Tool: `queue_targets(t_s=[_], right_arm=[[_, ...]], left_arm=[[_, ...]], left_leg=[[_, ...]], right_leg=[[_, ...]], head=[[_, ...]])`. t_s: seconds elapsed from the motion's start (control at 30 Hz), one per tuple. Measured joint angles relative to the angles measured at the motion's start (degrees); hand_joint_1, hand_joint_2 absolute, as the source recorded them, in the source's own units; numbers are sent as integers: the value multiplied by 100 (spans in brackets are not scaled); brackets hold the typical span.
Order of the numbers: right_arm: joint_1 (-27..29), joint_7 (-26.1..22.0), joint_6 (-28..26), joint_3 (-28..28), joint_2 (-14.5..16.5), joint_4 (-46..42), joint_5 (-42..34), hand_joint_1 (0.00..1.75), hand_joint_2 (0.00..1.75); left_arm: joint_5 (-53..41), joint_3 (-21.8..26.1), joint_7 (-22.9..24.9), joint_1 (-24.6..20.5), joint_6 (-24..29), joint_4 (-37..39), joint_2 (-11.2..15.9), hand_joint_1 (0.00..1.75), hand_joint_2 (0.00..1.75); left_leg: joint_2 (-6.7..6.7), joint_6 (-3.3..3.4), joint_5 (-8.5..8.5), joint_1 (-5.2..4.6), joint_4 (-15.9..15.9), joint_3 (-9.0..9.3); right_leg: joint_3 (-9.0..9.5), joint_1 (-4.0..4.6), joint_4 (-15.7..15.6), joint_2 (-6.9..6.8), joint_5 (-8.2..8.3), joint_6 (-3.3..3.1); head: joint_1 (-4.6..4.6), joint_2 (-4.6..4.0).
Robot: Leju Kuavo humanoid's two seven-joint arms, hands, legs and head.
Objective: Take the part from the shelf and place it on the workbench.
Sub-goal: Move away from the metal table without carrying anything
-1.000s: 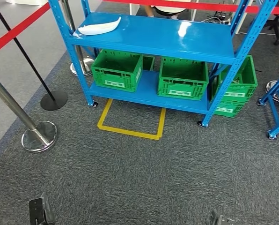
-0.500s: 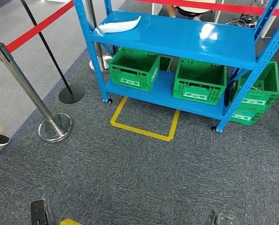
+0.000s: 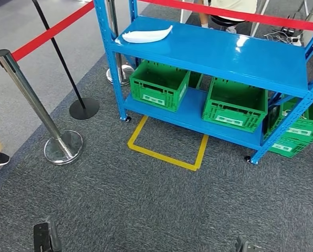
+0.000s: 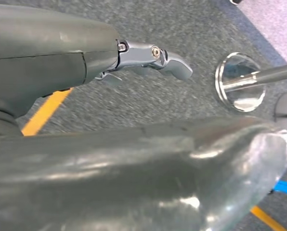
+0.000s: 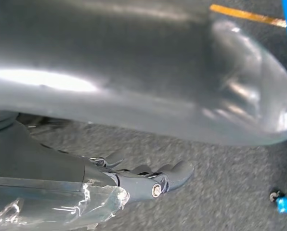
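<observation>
I stand on grey carpet facing a blue shelf (image 3: 210,50), both arms hanging low at my sides. The white part (image 3: 146,35), a long, thin, curved piece, lies on the top board of the shelf near its left end. It is far ahead of both hands and well above them, nothing touching it. Its long axis runs roughly along the shelf's front edge, crosswise to my line of approach, with one tip rising toward the right.

My left hand (image 4: 149,60) holds nothing; its fingers stretch out straight over the carpet. My right hand (image 5: 149,180) is likewise empty, fingers extended and lying close together.

The part lies ahead and left of centre, so my left hand is the nearer one, I judge. A yellow floor outline (image 3: 167,147) marks a spot in front of the shelf, between me and it. Green crates (image 3: 159,84) sit on the lower board, beneath the part.
</observation>
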Motion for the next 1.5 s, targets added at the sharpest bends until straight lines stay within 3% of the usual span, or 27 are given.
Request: queue_targets(t_s=[0.07, 0.13, 0.17, 0.2, 0.27, 0.3, 0.33, 0.4, 0.43, 0.47, 0.57, 0.6, 0.63, 0.7, 0.77, 0.87, 0.9, 0.97, 1.03, 1.07, 1.13, 1.2, 1.27, 1.33, 1.4, 1.43, 1.5], right_arm=[[9, 4, 3, 4, -3, 27, -4, 0, 0], [-24, 5, 3, 13, -11, 40, -8, 0, 0], [-45, 1, 1, 17, -20, 40, -9, 0, 0], [-64, -1, -1, 18, -29, 40, -10, 0, 0], [-70, -3, 0, 19, -42, 41, -11, 0, 0], [-63, -3, 2, 20, -43, 43, -11, 0, 0], [-53, -2, 5, 20, -43, 45, -11, 0, 0], [-40, -2, 14, 21, -44, 48, -15, 0, 0], [-41, -2, 24, 21, -44, 51, -18, 0, 0], [-42, -2, 38, 21, -45, 57, -22, 0, 0], [-42, 2, 105, 20, -48, 89, -39, 0, 0], [-46, 3, 125, 20, -50, 99, -44, 0, 0], [-58, 4, 143, 20, -52, 107, -48, 0, 0], [-96, 4, 183, 21, -58, 117, -50, 0, 0], [-133, 3, 217, 22, -63, 125, -54, 0, 0], [-130, 4, 227, 22, -73, 150, -64, 0, 0], [-115, 5, 227, 21, -78, 164, -66, 0, 0], [-91, 7, 227, 19, -86, 188, -67, 0, 0], [-93, 7, 227, 18, -92, 204, -68, 0, 0], [-112, 7, 228, 18, -94, 215, -68, 0, 0], [-146, 7, 229, 21, -96, 234, -68, 0, 0], [-150, 6, 229, 21, -99, 238, -68, 0, 0], [-151, 3, 231, 20, -103, 239, -74, 0, 0], [-169, 2, 245, 20, -105, 241, -81, 0, 0], [-172, 2, 259, 18, -105, 245, -87, 0, 0], [-165, 2, 263, 16, -106, 249, -92, 0, 0], [-158, 2, 272, 12, -106, 258, -98, 0, 0]], left_arm=[[4, -1, 0, 5, -3, -4, -2, 0, 0], [11, -5, 0, -31, -8, -20, -8, 0, 0], [14, -9, -1, -60, -11, -31, -14, 0, 0], [14, -16, -1, -84, -14, -40, -22, 0, 0], [16, -30, -2, -87, -16, -49, -28, 0, 0], [19, -33, -2, -68, -17, -49, -27, 0, 0], [26, -32, -2, -46, -16, -49, -22, 0, 0], [39, -27, -2, -16, -16, -49, -14, 0, 0], [45, -26, -2, -10, -16, -49, -12, 0, 0], [48, -26, -2, -3, -16, -49, -8, 0, 0], [58, -28, -2, 36, -29, -45, -5, 0, 0], [65, -27, -2, 43, -40, -44, -7, 0, 0], [74, -26, -2, 37, -52, -45, -8, 0, 0], [90, -22, -2, 9, -75, -48, -8, 0, 0], [99, -21, -2, -26, -86, -51, -2, 0, 0], [102, -22, -2, -41, -91, -53, -12, 0, 0], [102, -22, -2, -38, -93, -53, -16, 0, 0], [104, -19, -2, -34, -93, -53, -17, 0, 0], [107, -15, -2, -27, -93, -52, -17, 0, 0], [107, -15, -2, -22, -94, -52, -17, 0, 0], [108, -14, -2, -11, -95, -51, -16, 0, 0], [110, -14, -2, -21, -95, -52, -17, 0, 0], [111, -15, -3, -42, -96, -54, -17, 0, 0], [113, -17, -3, -44, -99, -52, -19, 0, 0], [115, -18, -2, -37, -103, -52, -19, 0, 0], [117, -17, -2, -37, -104, -52, -19, 0, 0], [117, -14, -2, -41, -108, -53, -16, 0, 0]], left_leg=[[-10, -60, -178, 12, -41, 173], [-15, -135, -194, 35, -37, 266], [-3, -169, -92, 42, 138, 213], [12, -204, 78, 39, 465, 45], [44, -264, 294, 38, 1328, -574], [50, -284, 202, 40, 1637, -909], [50, -294, -29, 43, 1809, -1206], [50, -297, -553, 44, 1794, -1627], [52, -302, -645, 44, 1649, -1755], [60, -308, -503, 44, 1416, -1829], [166, -284, 1086, 54, 431, -1914], [195, -254, 1461, 53, 269, -1927], [202, -219, 1557, 49, 221, -1930], [193, -139, 1463, 52, 287, -1894], [205, -66, 1335, 62, 275, -1812], [242, -13, 1145, 43, 272, -1653], [251, -9, 1081, 38, 272, -1582], [281, -16, 950, 35, 272, -1400], [329, -53, 824, 23, 277, -1212], [357, -82, 779, 8, 284, -1154], [452, -133, 742, -25, 281, -1109], [556, -175, 717, -22, 265, -1093], [425, -233, 561, -1, 463, -1163], [229, -274, 258, 14, 1078, -1466], [192, -283, 77, 14, 1698, -1824], [186, -278, 128, 15, 1790, -1904], [121, -258, 492, 24, 1407, -1772]], right_leg=[[80, 42, -311, 1, 419, -69], [201, 82, -332, 8, 340, -156], [277, 77, -367, 14, 287, -194], [386, 64, -416, 12, 220, -231], [663, 35, -545, 8, 84, -284], [810, 27, -606, 11, 10, -299], [961, 17, -664, 24, -69, -302], [1288, -12, -760, 53, -249, -286], [1459, -34, -796, 65, -354, -265], [1614, -56, -821, 71, -466, -242], [1964, -65, -829, 92, -825, -137], [2047, -57, -850, 98, -931, -96], [2115, -54, -892, 104, -1011, -56], [2259, -69, -1017, 92, -1108, 13], [2131, -69, -729, 66, -1265, 55], [1263, -46, 518, 51, -1622, 40], [995, -37, 770, 51, -1576, 27], [748, -24, 613, 20, -1070, 9], [763, -3, -11, -195, -426, 1], [807, 15, -245, -317, -257, -18], [824, 52, -393, -409, -189, -69], [827, 41, -435, -262, -172, -132], [847, 8, -471, -113, -147, -187], [863, -17, -487, 39, -141, -228], [873, -22, -487, 195, -148, -248], [884, -23, -487, 275, -155, -251], [919, -35, -487, 433, -173, -240]], head=[[8, 0], [13, 1], [11, 1], [5, 1], [-27, 1], [-47, 1], [-65, 1], [-87, 1], [-94, 1], [-98, 0], [-165, -2], [-176, -1], [-181, -1], [-155, 2], [-149, 2], [-144, 2], [-144, 2], [-142, 2], [-128, 0], [-106, 0], [-106, 1], [-128, 1], [-141, 1], [-167, 1], [-180, 0], [-181, 0], [-180, 0]])
